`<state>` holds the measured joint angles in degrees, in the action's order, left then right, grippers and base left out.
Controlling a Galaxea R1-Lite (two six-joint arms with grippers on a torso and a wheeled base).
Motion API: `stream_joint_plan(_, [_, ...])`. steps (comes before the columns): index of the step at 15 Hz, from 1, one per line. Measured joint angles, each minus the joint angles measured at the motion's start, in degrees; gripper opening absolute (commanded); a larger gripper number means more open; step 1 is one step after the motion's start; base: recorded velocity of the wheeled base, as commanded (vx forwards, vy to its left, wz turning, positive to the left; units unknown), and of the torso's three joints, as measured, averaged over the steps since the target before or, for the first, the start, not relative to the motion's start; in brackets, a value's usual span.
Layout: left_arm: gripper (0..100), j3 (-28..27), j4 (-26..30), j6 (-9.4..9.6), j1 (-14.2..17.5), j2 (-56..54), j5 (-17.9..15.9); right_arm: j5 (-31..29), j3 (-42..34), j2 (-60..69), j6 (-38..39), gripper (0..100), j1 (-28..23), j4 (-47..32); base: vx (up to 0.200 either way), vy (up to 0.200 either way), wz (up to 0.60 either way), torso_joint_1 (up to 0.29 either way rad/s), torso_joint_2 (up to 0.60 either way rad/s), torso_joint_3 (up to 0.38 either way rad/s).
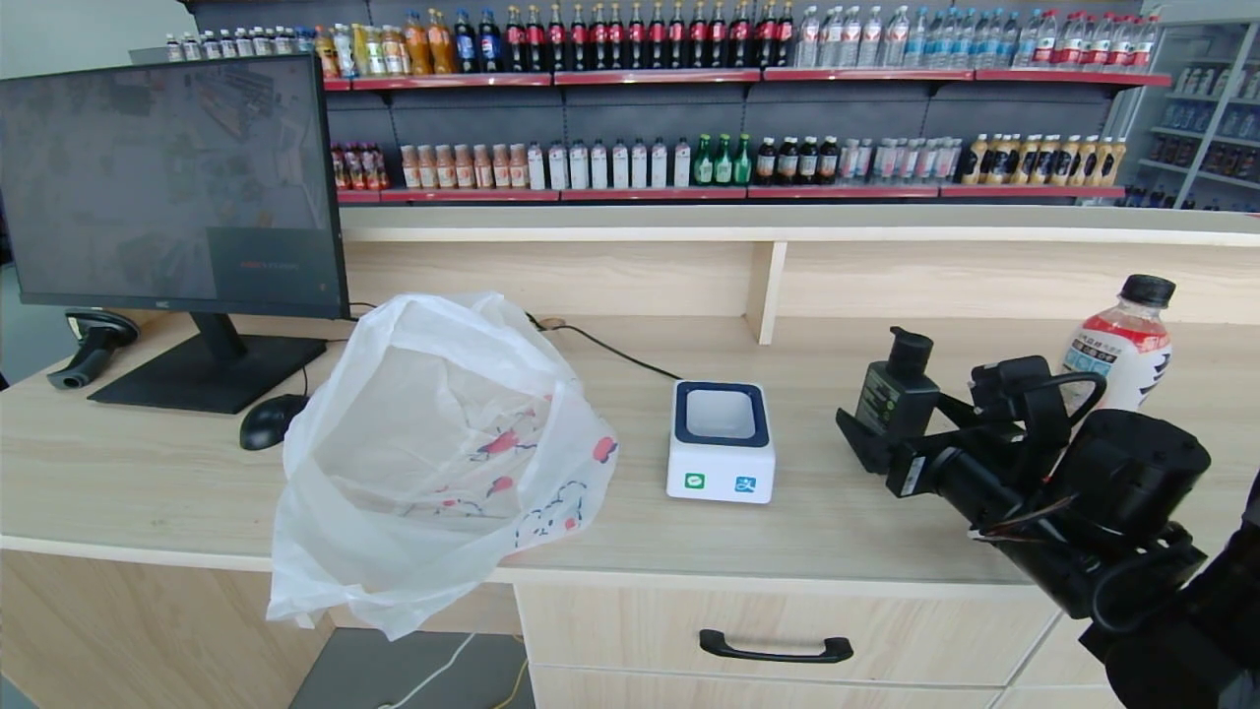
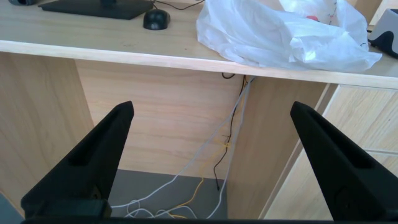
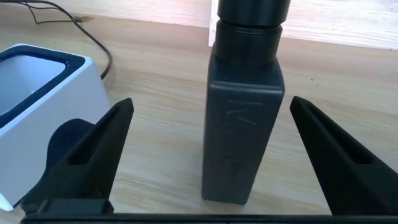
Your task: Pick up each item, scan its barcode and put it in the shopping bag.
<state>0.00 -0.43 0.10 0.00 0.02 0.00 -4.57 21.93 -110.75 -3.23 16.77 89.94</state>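
In the head view the right arm lies low from the near right, forearm stretched across the table (image 1: 817, 532) toward the far left. The right gripper (image 1: 871, 448) sits at the lower body of the dark bottle (image 1: 891, 394), which stands upright just right of the scanner (image 1: 721, 428). A red-labelled bottle (image 1: 1117, 345) stands farther right, and the shopping bag (image 1: 433, 463) slumps at the left, part of it hanging over the table's near edge. That bag is the later worry, I judge: a drop onto its sagging lip could miss, or drag it off the table. In the left wrist view the left gripper (image 2: 211, 106) hangs below the table's near edge, in front of the cabinet panel, jaws spread wide and empty, the bag above it. The right wrist view shows the jaws spread wide on either side of the dark bottle, touching neither side — nothing is held. The bottle is tall and narrow, so a close with one jaw arriving first would likely shove or topple it — and the scanner lies close on the left, where a jaw could nudge it.
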Motion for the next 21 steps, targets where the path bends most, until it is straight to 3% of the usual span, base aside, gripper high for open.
stream_joint_plan(9, [100, 0.0, 0.0, -0.02, 0.0, 0.0, 0.0, -0.2, 1.5, -2.5, -0.1, 100, -1.3, 0.0, 0.000, 0.000, 0.00, 0.000, 0.00, 0.000])
stream_joint_plan(15, [100, 0.0, 0.0, -0.02, 0.0, 0.0, 0.0, -12.6, 7.9, -5.8, 0.5, 100, 0.3, 0.0, 0.000, 0.000, 0.00, 0.000, 0.00, 0.000])
stream_joint_plan(21, [100, 0.0, 0.0, 0.00, 0.0, 0.0, 0.0, -15.3, 12.7, -8.7, 4.0, 100, 1.0, 0.0, 0.000, 0.000, 0.00, 0.000, 0.00, 0.000])
